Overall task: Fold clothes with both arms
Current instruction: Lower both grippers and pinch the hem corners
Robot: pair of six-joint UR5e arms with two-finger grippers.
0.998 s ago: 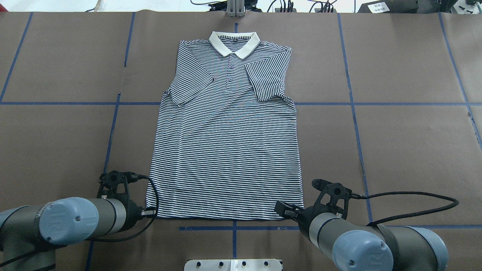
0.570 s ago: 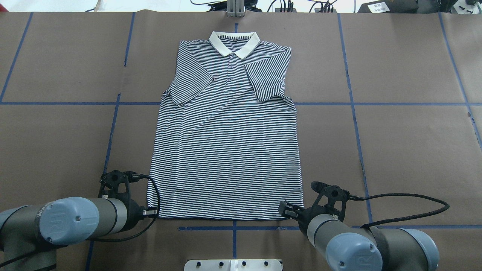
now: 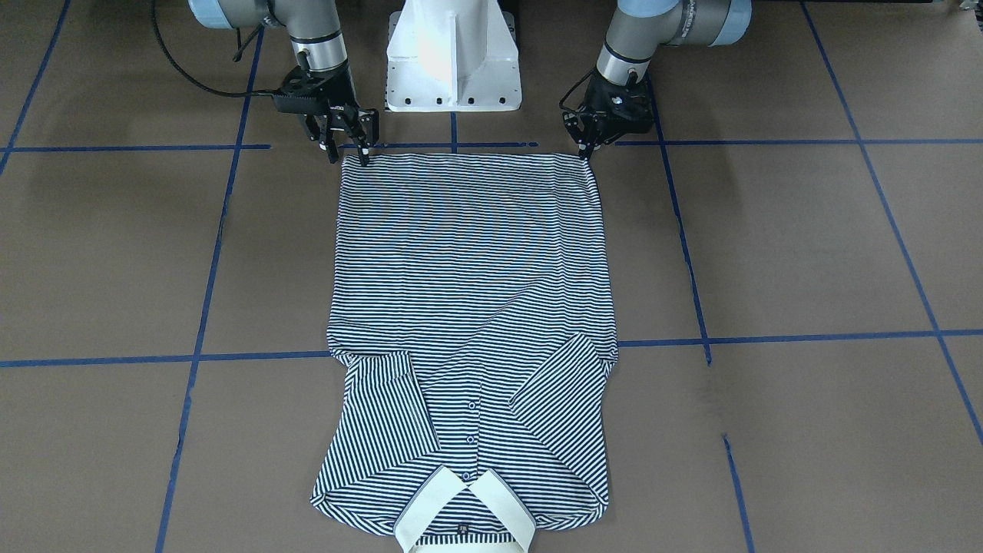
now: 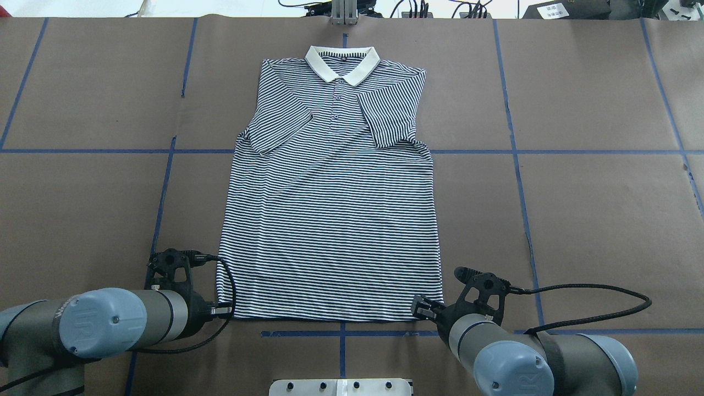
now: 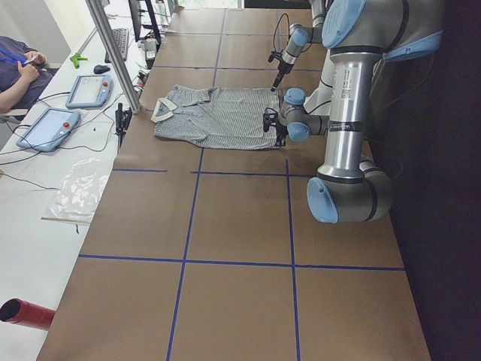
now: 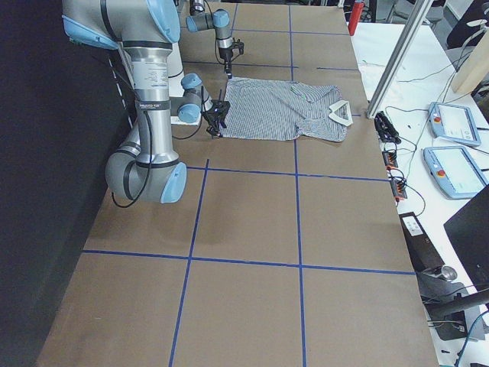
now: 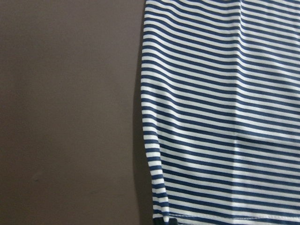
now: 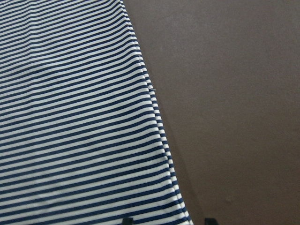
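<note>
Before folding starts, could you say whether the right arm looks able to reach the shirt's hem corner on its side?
Likely yes: the right gripper hangs open at that corner of the shirt; nothing lies between them.

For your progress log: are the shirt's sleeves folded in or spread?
Folded in: both sleeves lie over the chest of the shirt.
</note>
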